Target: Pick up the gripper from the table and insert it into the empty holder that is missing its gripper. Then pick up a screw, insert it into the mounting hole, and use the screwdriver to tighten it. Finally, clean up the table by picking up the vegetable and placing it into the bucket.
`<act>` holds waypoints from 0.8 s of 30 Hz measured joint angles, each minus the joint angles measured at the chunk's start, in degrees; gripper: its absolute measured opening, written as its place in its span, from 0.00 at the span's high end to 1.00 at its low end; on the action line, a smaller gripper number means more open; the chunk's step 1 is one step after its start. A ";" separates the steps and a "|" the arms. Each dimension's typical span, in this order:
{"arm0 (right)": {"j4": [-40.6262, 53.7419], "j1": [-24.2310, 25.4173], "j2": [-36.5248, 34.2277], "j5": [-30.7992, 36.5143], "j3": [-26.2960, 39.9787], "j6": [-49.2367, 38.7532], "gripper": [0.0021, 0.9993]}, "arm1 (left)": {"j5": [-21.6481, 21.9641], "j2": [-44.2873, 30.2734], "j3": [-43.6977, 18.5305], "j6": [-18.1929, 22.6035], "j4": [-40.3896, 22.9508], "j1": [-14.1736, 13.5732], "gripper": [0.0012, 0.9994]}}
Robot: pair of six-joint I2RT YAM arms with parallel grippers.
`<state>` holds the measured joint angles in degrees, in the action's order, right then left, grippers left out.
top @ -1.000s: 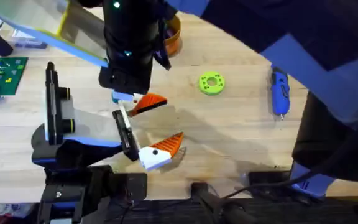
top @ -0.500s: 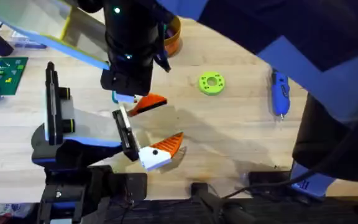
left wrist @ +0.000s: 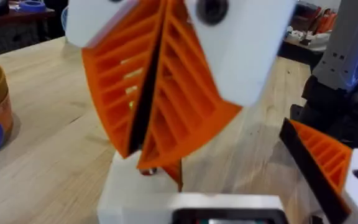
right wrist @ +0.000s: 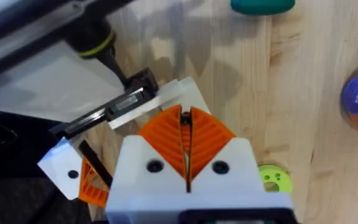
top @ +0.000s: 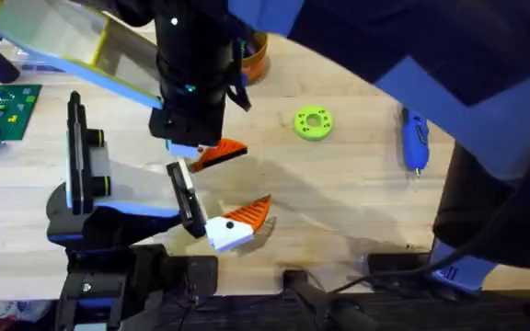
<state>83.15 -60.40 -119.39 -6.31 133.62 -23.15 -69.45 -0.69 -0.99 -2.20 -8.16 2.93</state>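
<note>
Orange ribbed wedge on a white block: the gripper [top: 221, 152]. Likely light, rigid, slick-based; take by the ribbed flanks. Right claw [right wrist: 185, 134] pads together; grip unconfirmed.

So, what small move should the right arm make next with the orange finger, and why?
Probably ease the right gripper, which is shut on the gripper, along onto the free end of the holder. The white base sits right beside that rail end and seems not yet seated, so a small aligned slide looks best.
</note>
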 joint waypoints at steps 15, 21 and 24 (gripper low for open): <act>-0.04 0.49 0.00 -0.63 -0.63 -2.09 0.99 | 0.00 0.00 0.00 0.00 0.00 -0.01 0.01; -0.05 0.67 0.01 -0.63 -0.72 -2.21 0.99 | 0.00 0.00 0.00 0.00 0.00 -0.01 0.01; -0.04 0.70 0.00 -0.63 -0.72 -2.21 0.99 | 0.00 0.00 0.00 0.00 0.00 -0.01 0.01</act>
<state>83.11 -59.70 -119.39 -6.94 132.90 -25.36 -69.45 -0.69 -0.99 -2.20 -8.16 2.92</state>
